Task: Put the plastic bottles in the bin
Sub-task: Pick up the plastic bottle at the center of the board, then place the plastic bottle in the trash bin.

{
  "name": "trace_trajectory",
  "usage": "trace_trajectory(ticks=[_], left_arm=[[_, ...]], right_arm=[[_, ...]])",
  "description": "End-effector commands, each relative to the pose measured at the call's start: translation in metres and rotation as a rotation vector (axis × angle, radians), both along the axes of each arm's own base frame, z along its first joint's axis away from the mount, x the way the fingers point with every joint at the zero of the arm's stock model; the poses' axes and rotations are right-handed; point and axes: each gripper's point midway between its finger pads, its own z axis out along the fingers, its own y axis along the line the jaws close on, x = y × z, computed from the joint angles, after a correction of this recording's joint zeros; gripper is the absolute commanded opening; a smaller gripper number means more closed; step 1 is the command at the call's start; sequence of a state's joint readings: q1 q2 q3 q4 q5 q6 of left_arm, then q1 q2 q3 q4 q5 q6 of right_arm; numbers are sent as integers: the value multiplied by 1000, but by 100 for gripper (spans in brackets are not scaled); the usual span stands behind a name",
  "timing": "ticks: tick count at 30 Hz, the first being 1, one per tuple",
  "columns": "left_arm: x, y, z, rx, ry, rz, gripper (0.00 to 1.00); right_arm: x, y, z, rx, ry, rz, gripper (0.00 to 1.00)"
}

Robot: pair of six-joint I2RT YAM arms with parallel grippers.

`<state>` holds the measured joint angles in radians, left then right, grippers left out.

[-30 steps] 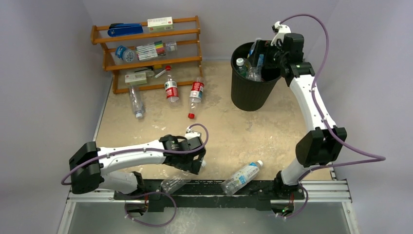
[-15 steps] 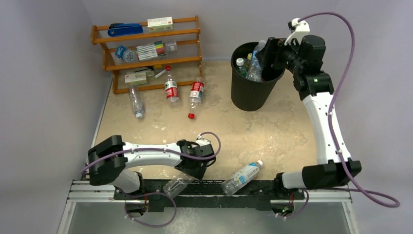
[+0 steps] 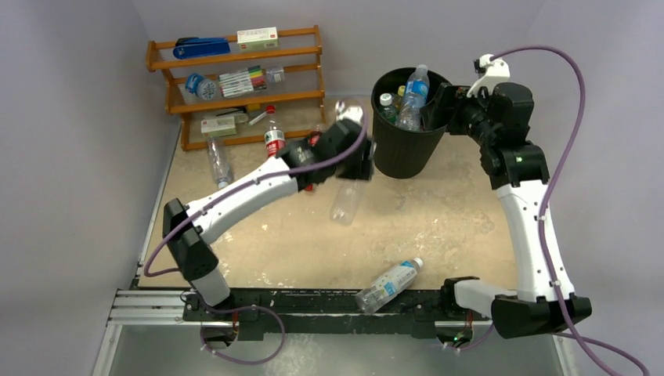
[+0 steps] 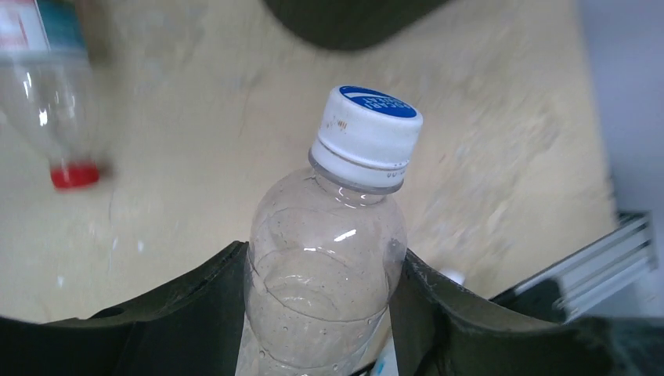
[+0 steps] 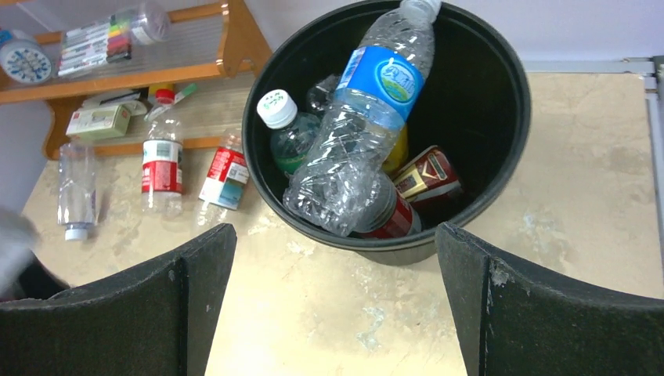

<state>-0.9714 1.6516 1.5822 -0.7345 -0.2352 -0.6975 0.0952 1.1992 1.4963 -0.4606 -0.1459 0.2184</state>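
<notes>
Clear blue-capped bottle (image 4: 329, 258) clamped in left gripper (image 4: 317, 329), near black bin (image 3: 401, 153). Right gripper (image 5: 335, 235) wide open, empty. Next: over rim, then release.

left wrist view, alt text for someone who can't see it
A clear bottle with a blue-topped white cap is gripped in the left tool above a beige table. A red-capped bottle lies blurred at upper left, the bin at top.
</notes>
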Motion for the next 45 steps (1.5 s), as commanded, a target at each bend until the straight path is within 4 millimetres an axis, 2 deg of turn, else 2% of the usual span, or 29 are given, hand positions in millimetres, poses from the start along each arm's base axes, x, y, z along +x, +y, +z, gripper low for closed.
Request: trace_trajectory(ticks=[1, 4, 5, 9, 14, 19, 23, 26, 32, 33, 37, 41, 45], left_arm=[[61, -32, 111, -221, -215, -21, 53], [93, -45, 163, -349, -307, -14, 53], [102, -49, 187, -415, -344, -12, 54], [136, -68, 240, -619, -437, -22, 54], [163, -79, 283, -804, -607, -20, 56], [181, -92, 310, -956, -764, -20, 58], [194, -101, 309, -1024, -836, -6, 59], [200, -115, 295, -1003, -885, -4, 62], [217, -138, 242, -864, -908, 5, 63], [218, -143, 231, -837, -901, -2, 63], [206, -162, 209, -783, -892, -47, 64], [200, -174, 198, -738, -895, -65, 64], [199, -178, 203, -762, -912, -84, 68]], right_arm=[[-21, -19, 47, 27, -114, -111, 100], [-35, -28, 75, 53, -185, -167, 100], [-39, -30, 82, 59, -202, -179, 100], [-53, -35, 101, 78, -248, -202, 100], [-65, -38, 114, 90, -290, -214, 100], [-68, -37, 115, 97, -297, -205, 100], [-66, -36, 109, 97, -289, -201, 100], [-66, -37, 105, 89, -288, -205, 100], [-64, -35, 101, 80, -285, -194, 100], [-64, -35, 99, 81, -283, -191, 100], [-62, -33, 94, 82, -277, -180, 100], [-60, -29, 90, 84, -271, -163, 100], [-59, -28, 86, 85, -267, -155, 100]])
